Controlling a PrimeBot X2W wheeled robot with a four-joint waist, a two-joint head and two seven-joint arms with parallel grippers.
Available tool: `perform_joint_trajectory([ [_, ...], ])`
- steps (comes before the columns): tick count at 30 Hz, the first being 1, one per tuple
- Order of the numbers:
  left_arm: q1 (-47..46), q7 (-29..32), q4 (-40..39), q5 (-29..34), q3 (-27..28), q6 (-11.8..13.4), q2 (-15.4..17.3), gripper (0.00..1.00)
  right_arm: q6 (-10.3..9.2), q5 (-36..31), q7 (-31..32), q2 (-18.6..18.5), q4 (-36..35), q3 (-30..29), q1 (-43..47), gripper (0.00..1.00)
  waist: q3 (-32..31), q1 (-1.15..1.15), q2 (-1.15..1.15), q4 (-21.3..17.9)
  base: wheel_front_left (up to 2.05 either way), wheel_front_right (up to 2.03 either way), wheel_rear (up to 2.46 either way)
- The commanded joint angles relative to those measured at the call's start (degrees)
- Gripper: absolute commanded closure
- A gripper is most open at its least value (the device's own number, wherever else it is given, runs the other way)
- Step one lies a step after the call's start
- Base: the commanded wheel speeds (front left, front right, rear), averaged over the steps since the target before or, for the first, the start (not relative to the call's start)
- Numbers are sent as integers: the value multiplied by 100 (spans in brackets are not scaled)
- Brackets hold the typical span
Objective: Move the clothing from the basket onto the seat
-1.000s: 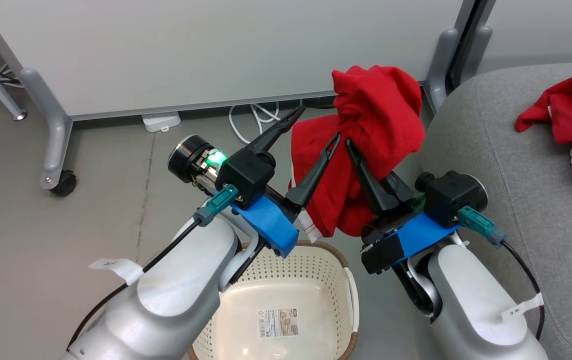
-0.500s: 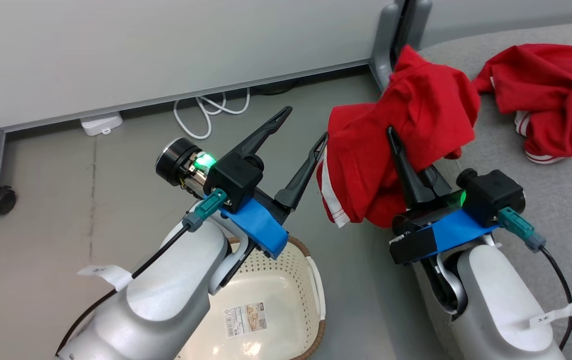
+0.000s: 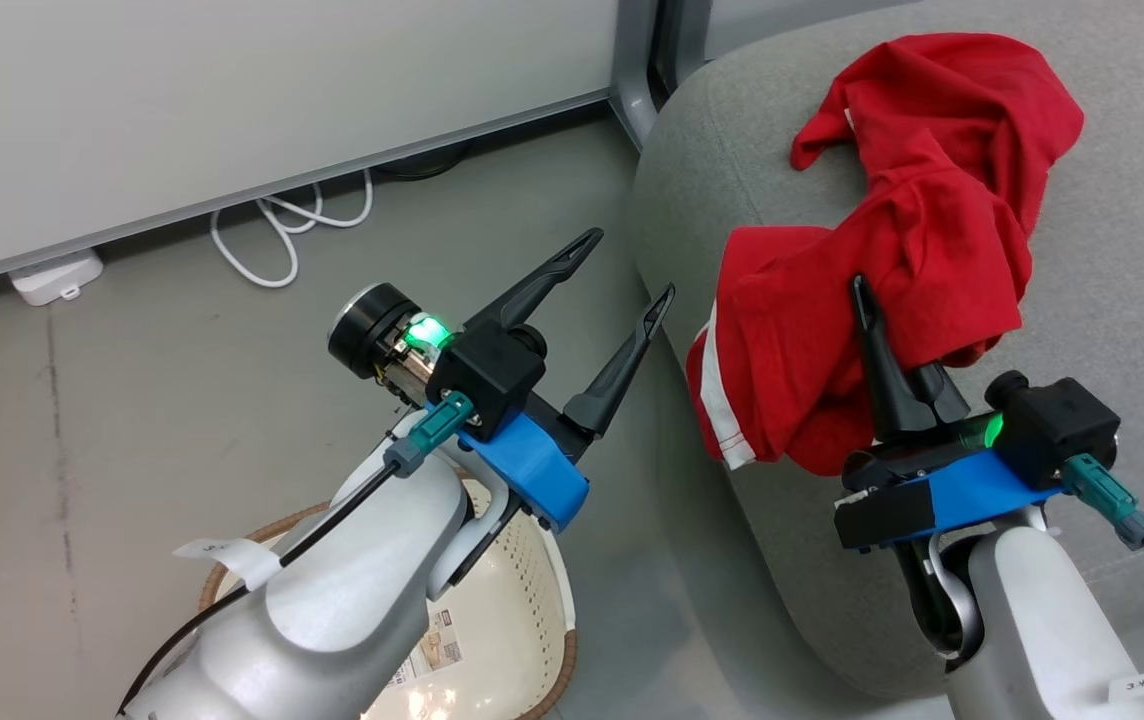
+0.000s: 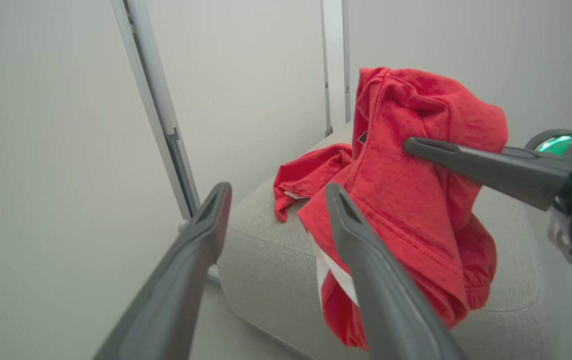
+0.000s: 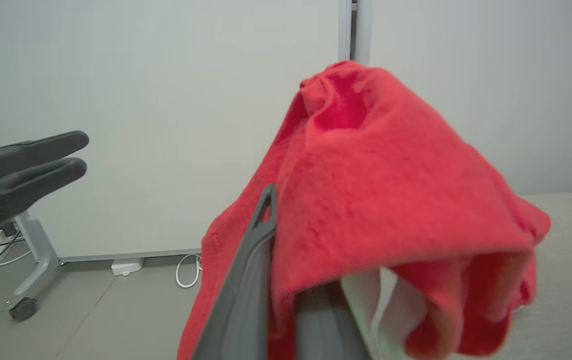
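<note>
since the red garment (image 3: 792, 340) is soft and floppy, a bunched fold is best pinched; it's clamped by the right gripper (image 3: 860, 300) over the sofa (image 3: 1112, 250), centre right; left gripper (image 3: 630, 263) spread, empty.

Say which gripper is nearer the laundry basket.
Left. The left gripper stands open just beyond the laundry basket; the right gripper grips a red garment over the sofa.

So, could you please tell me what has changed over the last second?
The right gripper, shut on one red garment, has carried it from over the floor by the basket to over the seat, beside the other garment lying there. The left gripper stayed open and empty.
</note>
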Motion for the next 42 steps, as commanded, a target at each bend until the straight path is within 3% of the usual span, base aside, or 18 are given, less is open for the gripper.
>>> perform_joint_trajectory([
  [1, 13, -25, -12, 34, -12, -8, 2, 0, 3, -14, -2, -2, -69, -63, 96, 100, 64, 0, 0, -154, 0, 0, 0],
  [9, -74, -25, 16, 46, -111, -32, -13, 0, 3, 112, -2, -1, -227, -176, 300, 100, 169, 0, 0, -513, 0, 0, 0],
  [18, -105, -26, -31, 64, -112, -27, -7, 0, 3, 170, -2, -2, -422, -260, 394, 100, 232, 0, 0, -623, 0, 0, 0],
  [29, -181, -26, -228, 155, -21, -23, 96, 0, 3, -264, -3, -14, -744, -554, -722, 100, 596, 0, 0, -412, 0, 0, 0],
  [34, -326, -26, -330, 267, -9, -42, 165, 0, 3, -496, -2, -317, -883, -965, -1596, 100, 988, 0, 0, -223, 0, 0, 0],
  [42, -807, 13, -481, 455, -73, -98, 293, 0, 2, -512, -2, -1187, -807, -1843, -3103, 100, 1977, 0, 0, 126, 0, 0, 0],
])
